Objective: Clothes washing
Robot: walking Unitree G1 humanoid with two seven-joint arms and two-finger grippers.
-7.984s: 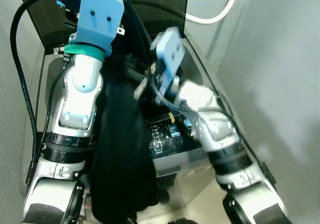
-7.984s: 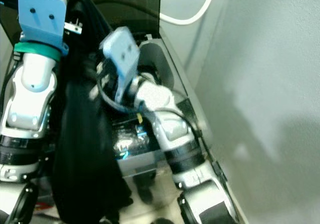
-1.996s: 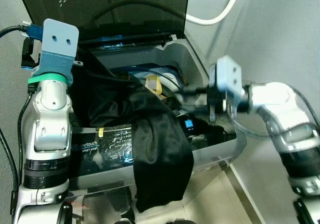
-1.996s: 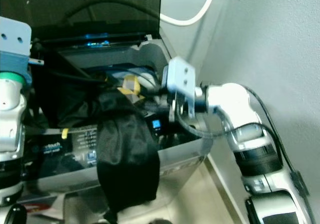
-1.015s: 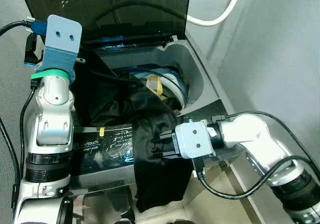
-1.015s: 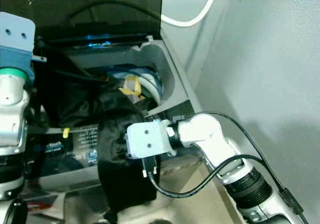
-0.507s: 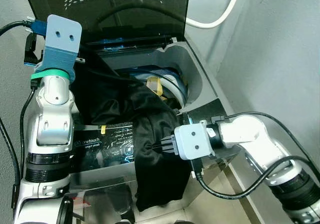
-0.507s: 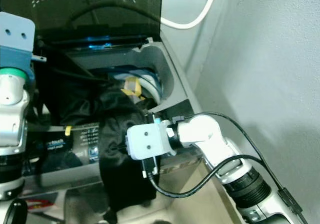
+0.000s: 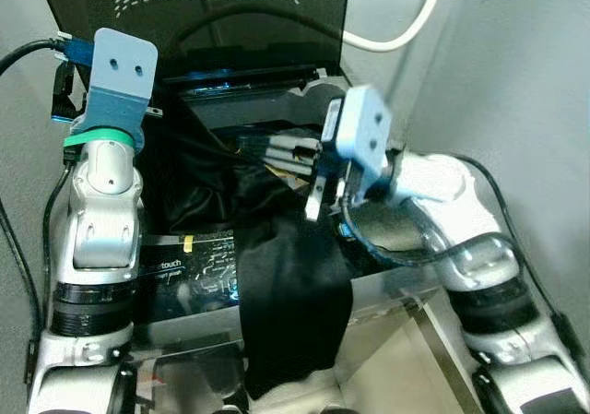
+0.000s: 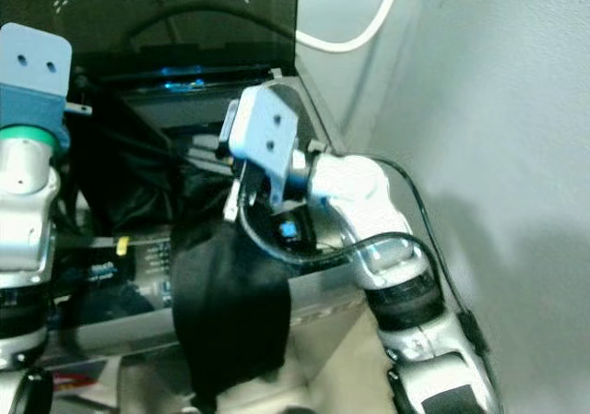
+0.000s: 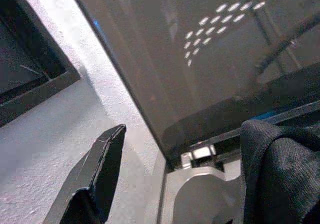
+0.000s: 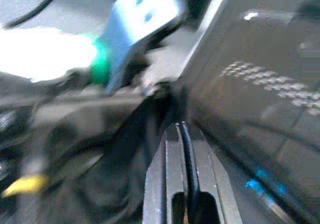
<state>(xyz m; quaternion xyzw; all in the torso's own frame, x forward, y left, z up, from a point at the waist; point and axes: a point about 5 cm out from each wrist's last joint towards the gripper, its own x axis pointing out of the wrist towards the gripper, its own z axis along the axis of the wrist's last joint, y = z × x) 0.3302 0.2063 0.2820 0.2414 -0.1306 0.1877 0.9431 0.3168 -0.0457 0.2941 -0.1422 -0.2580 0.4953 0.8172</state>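
While a black garment [image 9: 290, 285] hangs out of the open top-loading washing machine [image 9: 387, 248] and drapes down over its front edge, the right gripper [image 9: 272, 153] sits raised above the drum opening, just over the upper folds of the cloth. Seen from the right wrist, its 2 black fingers [image 12: 182, 184] lie pressed flat together with nothing visible between them, pointing toward the dark raised lid [image 9: 198, 13]; blur makes it impossible to say whether they touch the fabric. Most of the garment lies below and in front of that gripper, one end bunched inside the tub, the other trailing past the control panel [image 9: 189, 266]. The left gripper is up at the far left corner of the machine, near the lid hinge; in the left wrist view its 2 fingers stand wide apart, one finger [image 11: 97, 176] bare, with a fold of the black cloth bunched over the side where the other would be. A white hose [image 9: 401, 27] curves along the grey wall behind
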